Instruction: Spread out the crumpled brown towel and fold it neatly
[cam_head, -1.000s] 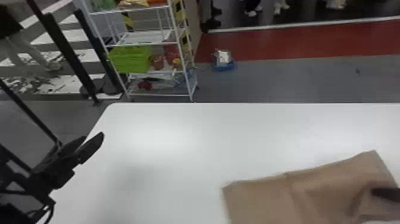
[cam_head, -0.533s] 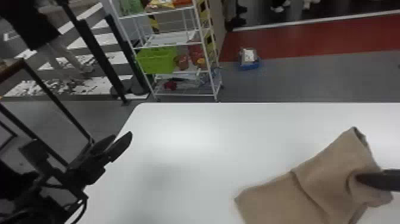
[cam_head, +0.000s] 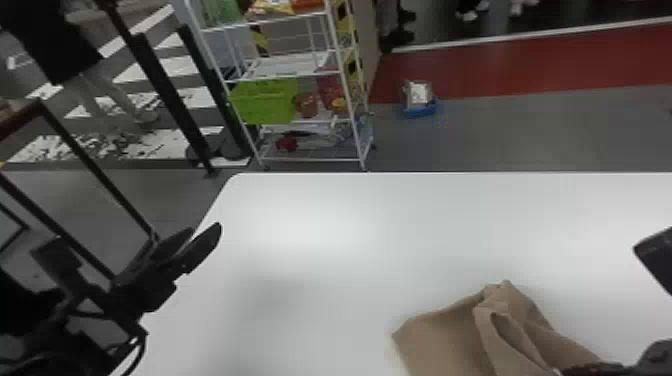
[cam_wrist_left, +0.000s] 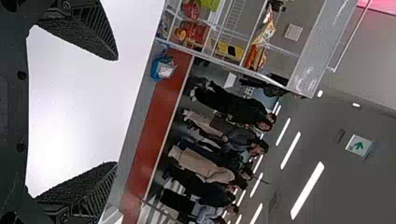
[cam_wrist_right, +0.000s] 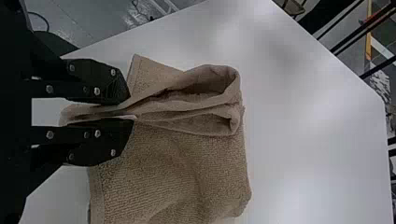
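Brown towel (cam_head: 440, 340) is pinched in the almost closed right gripper (cam_head: 572, 370); left gripper (cam_head: 204, 232) gapes, seemingly empty.

the left tool (cam_head: 206, 229) is matte black, its tapering fingers (cam_wrist_left: 97, 28) ridged; thin black cables (cam_head: 142, 352) loop at the frame's lower left. round silvery screws (cam_wrist_right: 97, 91) stud the black right tool (cam_head: 575, 370).

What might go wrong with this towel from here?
The right gripper has a bunched fold of the brown towel between its jaws, so lifting might wrinkle it further. The loops beyond them could collapse crookedly. With the left gripper away from the towel, the unheld side may drag.
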